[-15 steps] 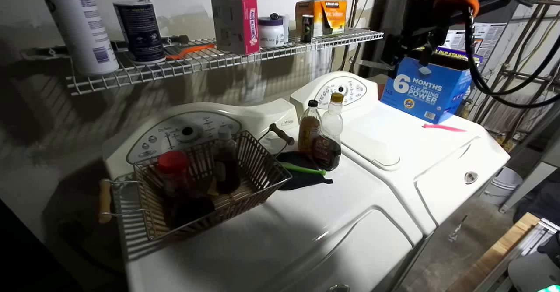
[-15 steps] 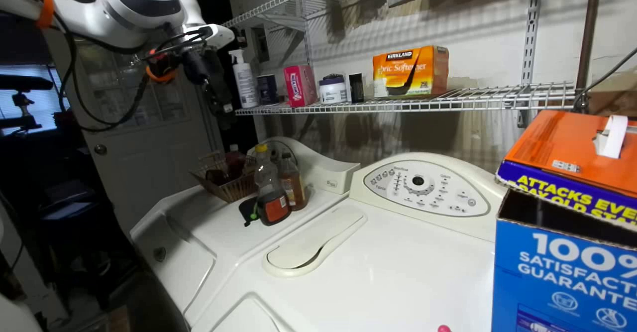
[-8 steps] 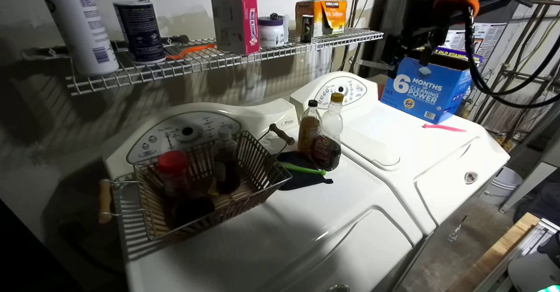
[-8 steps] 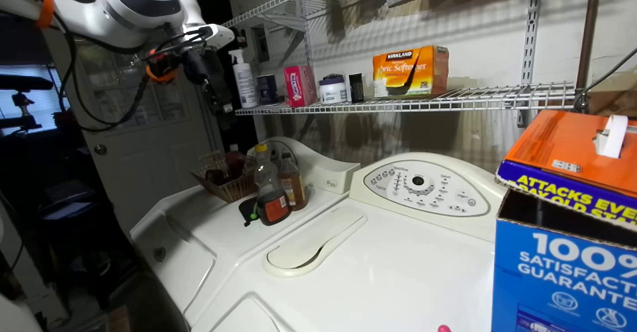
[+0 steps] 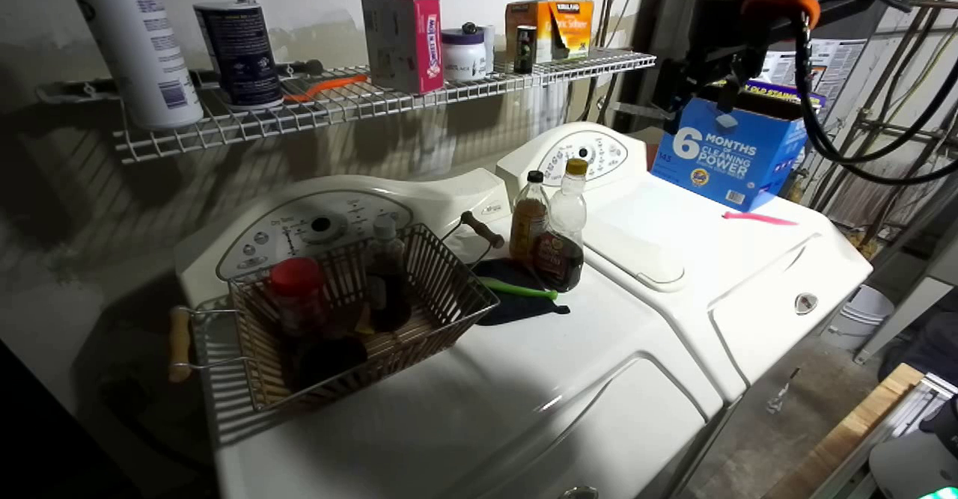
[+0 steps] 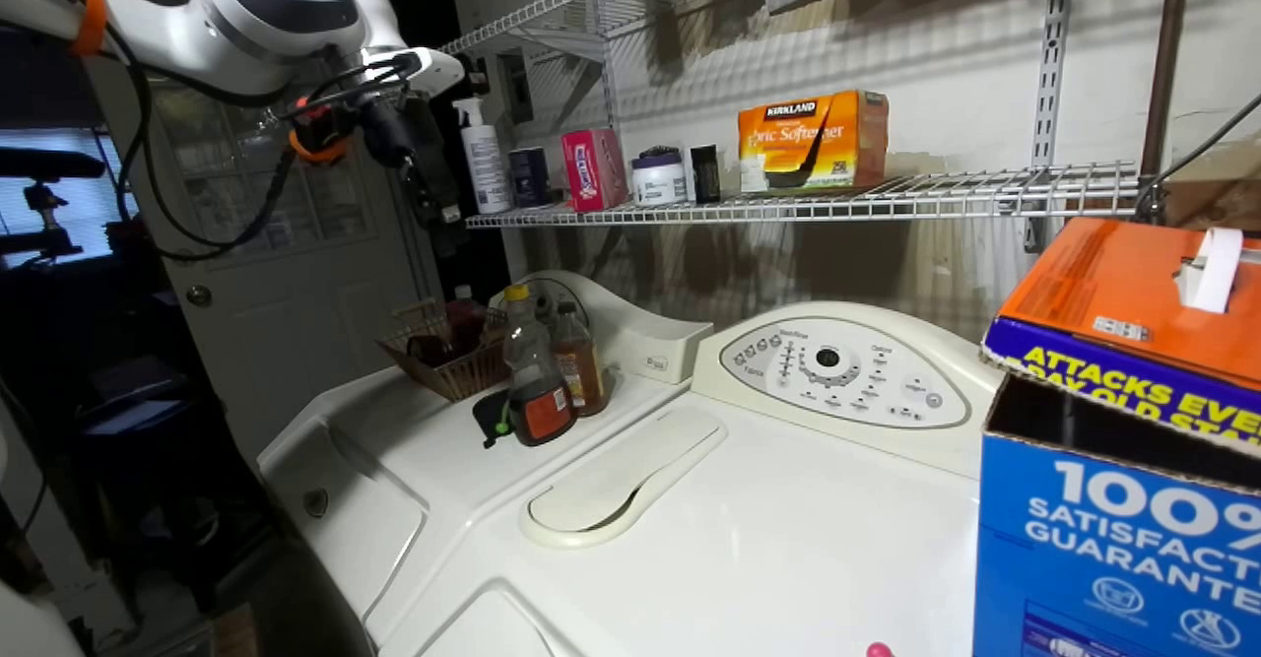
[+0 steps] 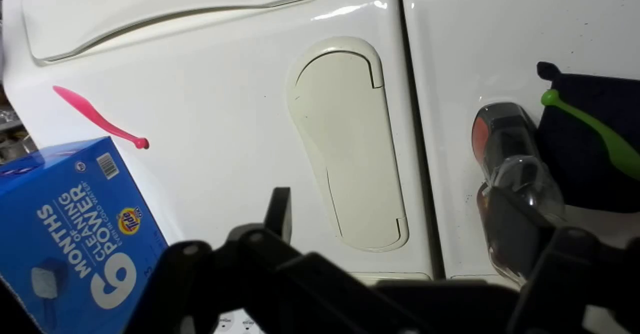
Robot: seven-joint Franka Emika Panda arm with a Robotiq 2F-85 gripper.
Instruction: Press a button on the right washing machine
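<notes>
While the gripper (image 7: 392, 204) sits toward six o'clock in the wrist view, released, its two fingers (image 7: 278, 213) spread wide, the right washing machine (image 7: 220, 108) fills the field from nine to twelve o'clock. Cream cover (image 7: 350, 143), rounded and inset, at centre. Pink tool (image 7: 95, 116), slim, flat on the same machine, between nine and ten. Blue Tide box (image 7: 80, 224), eight o'clock. Second white machine (image 7: 515, 23), past a dark seam (image 7: 419, 123), from one to four; on it a dark cloth (image 7: 595, 189) with a green tool (image 7: 617, 148) laid across, and a clear bottle (image 7: 507, 138) of dark liquid at the cloth's edge, part hidden by a finger.

In an exterior view: wire basket (image 5: 441, 278), wooden-handled, on the second machine, between seven and eight o'clock, holding a red-lidded jar (image 5: 298, 293). Black-capped bottle (image 5: 528, 218), upright, just beside the clear one, near centre. Right washing machine from one to four o'clock, button panel (image 5: 599, 153) toward two, gripper farther out on the same bearing, overlapping the Tide box along the line of sight. Wire shelf (image 5: 614, 63), ten to one o'clock, bearing tall white bottle (image 5: 135, 43), dark canister (image 5: 239, 54), pink-sided box (image 5: 397, 43), purple-lidded tub (image 5: 464, 57), orange Kirkland box (image 5: 575, 26).

In an exterior view: robot arm (image 6: 296, 7), white, ten o'clock; gripper hanging below it, well apart from the button panel, finger gap unreadable from this angle. Panelled door (image 6: 286, 312), nine o'clock. Right washing machine from three to six o'clock, its dial (image 6: 829, 357), dark-centred, between three and four. Tide box, orange lid (image 6: 1113, 293) tilted up, at the frame's edge. Wire basket, between eight and nine
</notes>
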